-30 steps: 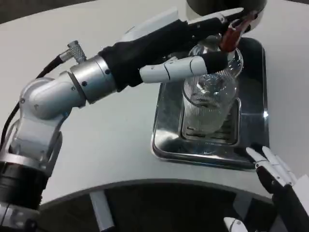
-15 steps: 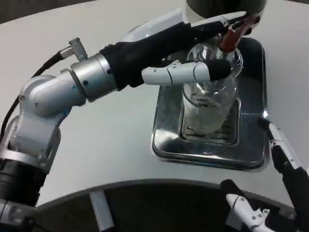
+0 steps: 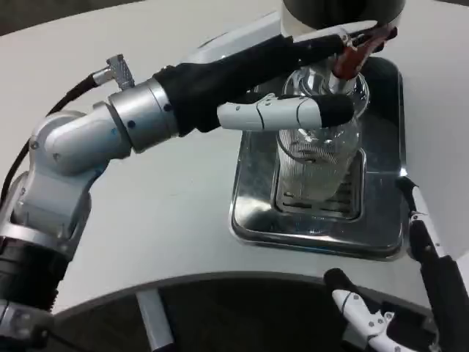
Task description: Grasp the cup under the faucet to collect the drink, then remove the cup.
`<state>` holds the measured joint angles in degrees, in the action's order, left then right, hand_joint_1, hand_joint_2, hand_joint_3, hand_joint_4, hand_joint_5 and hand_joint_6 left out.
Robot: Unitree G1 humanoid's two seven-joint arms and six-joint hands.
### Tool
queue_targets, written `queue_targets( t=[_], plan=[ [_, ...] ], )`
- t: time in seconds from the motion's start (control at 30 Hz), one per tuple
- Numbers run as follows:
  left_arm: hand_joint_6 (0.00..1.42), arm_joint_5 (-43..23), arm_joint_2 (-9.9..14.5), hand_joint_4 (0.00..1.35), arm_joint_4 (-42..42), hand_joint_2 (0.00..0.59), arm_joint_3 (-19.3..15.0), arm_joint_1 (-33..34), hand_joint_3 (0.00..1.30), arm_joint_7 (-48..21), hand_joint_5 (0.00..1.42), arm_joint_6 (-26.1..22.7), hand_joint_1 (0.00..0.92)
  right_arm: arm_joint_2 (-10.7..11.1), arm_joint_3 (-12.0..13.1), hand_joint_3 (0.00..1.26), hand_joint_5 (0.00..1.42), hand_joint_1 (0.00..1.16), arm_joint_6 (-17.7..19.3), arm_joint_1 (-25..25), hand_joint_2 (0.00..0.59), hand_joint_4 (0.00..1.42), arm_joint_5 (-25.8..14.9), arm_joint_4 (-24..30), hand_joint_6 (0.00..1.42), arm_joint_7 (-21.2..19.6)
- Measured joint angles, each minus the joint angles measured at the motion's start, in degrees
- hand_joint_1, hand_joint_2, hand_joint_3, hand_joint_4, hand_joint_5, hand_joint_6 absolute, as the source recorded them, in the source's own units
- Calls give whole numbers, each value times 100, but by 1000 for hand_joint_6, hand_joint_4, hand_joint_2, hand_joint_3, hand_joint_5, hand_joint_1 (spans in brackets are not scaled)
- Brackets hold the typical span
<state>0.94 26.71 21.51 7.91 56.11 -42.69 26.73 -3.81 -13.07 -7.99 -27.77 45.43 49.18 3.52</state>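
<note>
The cup stands on the metal drip tray at about one o'clock on the white surface, directly below the red faucet lever, apparently so the drink falls straight in. The left robot hand is up at the lever, not holding the cup. The cup is clear ribbed glass. The right robot hand, at five o'clock, is spread, holding nothing.

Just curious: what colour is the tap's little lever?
Red, seen in the head view: the lever above the clear cup.

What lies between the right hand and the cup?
In the head view, only the steel drip tray, its grate and near rim, lies between the right hand and the clear cup.
</note>
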Motion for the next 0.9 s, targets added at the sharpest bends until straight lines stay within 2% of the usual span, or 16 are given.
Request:
queue_targets(
  t=[0.27, 0.5, 0.9],
  plan=[
    [160, 155, 35, 0, 0, 83, 12, 35, 108, 10, 50, 118, 0, 122, -96, 0, 39, 685, -3, 399, 275, 0, -186, -306, 163, -365],
    [160, 181, 50, 0, -1, 83, 24, 58, 108, 8, 50, 153, 0, 127, -269, 0, 36, 691, -106, 906, 273, 0, -196, -612, 162, -561],
    [160, 200, 169, 0, 0, 82, 124, 123, 108, 5, 39, 260, 0, 123, -425, 0, 15, 702, -332, 1383, 262, 0, -211, -1171, 135, -861]
  ],
)
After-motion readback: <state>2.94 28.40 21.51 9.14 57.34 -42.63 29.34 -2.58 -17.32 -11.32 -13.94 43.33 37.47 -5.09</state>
